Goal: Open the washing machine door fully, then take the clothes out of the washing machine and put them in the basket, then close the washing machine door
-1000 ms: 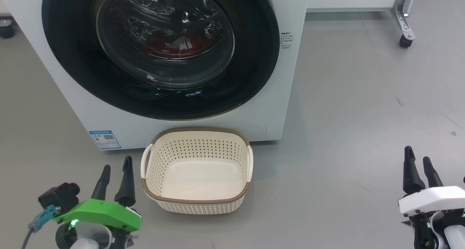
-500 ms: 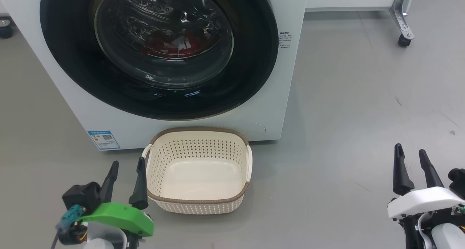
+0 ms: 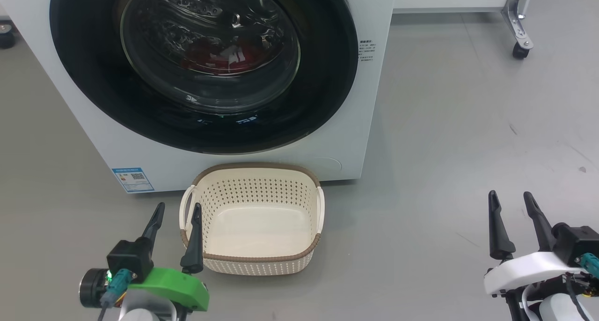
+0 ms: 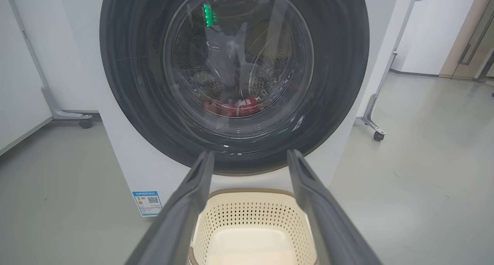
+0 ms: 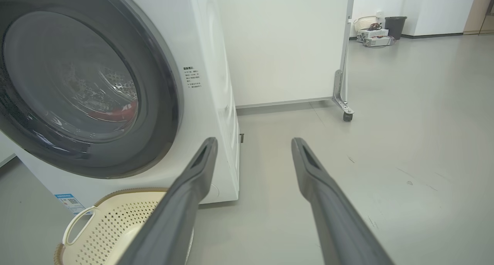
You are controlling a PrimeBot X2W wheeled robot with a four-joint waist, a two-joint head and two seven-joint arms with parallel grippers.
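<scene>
One big white washing machine (image 3: 346, 143) fills the head view from 9 to 1 o'clock. Its round door (image 3: 323, 77) is shut, with no handle discernible. Red clothes (image 3: 215, 59) lie low behind the glass (image 3: 210, 91). A cream basket (image 3: 255, 165) stands empty on the floor (image 3: 444, 124) just below the door. The left gripper (image 3: 178, 208), jaws spread and empty, hangs beside the basket's left handle (image 3: 182, 213), the door at its 12 o'clock; it looks the nearer arm. The right gripper (image 3: 509, 195), likewise spread and empty, hovers over bare floor, the door at its 10 o'clock.
</scene>
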